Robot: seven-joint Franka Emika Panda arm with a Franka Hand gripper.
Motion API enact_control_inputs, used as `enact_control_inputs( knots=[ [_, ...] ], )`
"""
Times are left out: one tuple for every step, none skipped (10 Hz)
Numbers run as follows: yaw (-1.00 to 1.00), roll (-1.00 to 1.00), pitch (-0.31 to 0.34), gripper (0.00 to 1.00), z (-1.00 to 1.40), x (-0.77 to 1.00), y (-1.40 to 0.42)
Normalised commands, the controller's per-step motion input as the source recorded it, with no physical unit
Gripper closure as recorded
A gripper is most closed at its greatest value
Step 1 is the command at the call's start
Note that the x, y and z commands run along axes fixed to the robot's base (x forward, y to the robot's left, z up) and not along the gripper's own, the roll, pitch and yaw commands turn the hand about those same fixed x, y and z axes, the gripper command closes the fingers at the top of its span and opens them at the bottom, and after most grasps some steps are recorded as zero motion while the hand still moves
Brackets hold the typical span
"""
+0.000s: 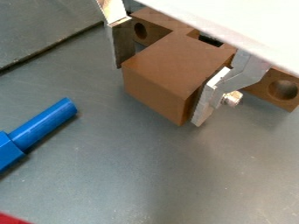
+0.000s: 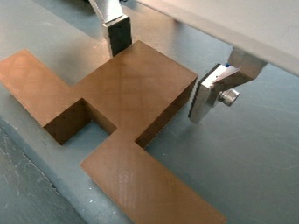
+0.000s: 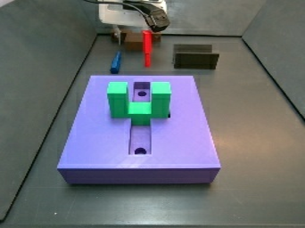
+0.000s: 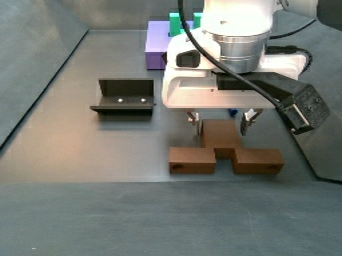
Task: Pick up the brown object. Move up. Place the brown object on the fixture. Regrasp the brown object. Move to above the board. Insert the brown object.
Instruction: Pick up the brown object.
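Beside the fixture (image 4: 122, 98), the end effector (image 4: 222, 133) hangs spread just above the brown object's (image 4: 225, 160) middle, fingers (image 2: 117, 35) straddling it.

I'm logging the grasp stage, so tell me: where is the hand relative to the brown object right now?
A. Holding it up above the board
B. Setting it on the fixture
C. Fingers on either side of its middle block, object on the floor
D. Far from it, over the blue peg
C: in both wrist views the hand straddles the middle block of the brown object, which lies on the floor in a side view.
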Motion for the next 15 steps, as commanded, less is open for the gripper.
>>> enact_control_inputs(
  knots=[
    [0.0, 0.07, 0.0, 0.0, -0.11, 0.0, 0.03],
    [0.0, 0.04, 0.0, 0.0, -0.11, 0.0, 0.03],
    [0.0, 0.0, 0.0, 0.0, -0.03, 0.0, 0.02],
    [0.0, 0.0, 0.0, 0.0, 0.0, 0.02, 0.0],
    [0.0, 0.0, 0.0, 0.0, 0.0, 0.0, 0.0],
    [0.0, 0.0, 0.0, 1.0, 0.0, 0.0, 0.0],
    [0.0, 0.0, 0.0, 1.0, 0.0, 0.0, 0.0],
    [0.0, 0.0, 0.0, 1.0, 0.0, 0.0, 0.0],
    [0.0, 0.0, 0.0, 1.0, 0.0, 0.0, 0.0],
    [0.0, 0.0, 0.0, 1.0, 0.0, 0.0, 0.0],
    [0.0, 0.0, 0.0, 1.0, 0.0, 0.0, 0.0],
    [0.0, 0.0, 0.0, 1.0, 0.0, 0.0, 0.0],
    [0.0, 0.0, 0.0, 1.0, 0.0, 0.0, 0.0],
    [0.0, 0.0, 0.0, 1.0, 0.0, 0.0, 0.0],
    [0.0, 0.0, 0.0, 1.0, 0.0, 0.0, 0.0]
  ],
)
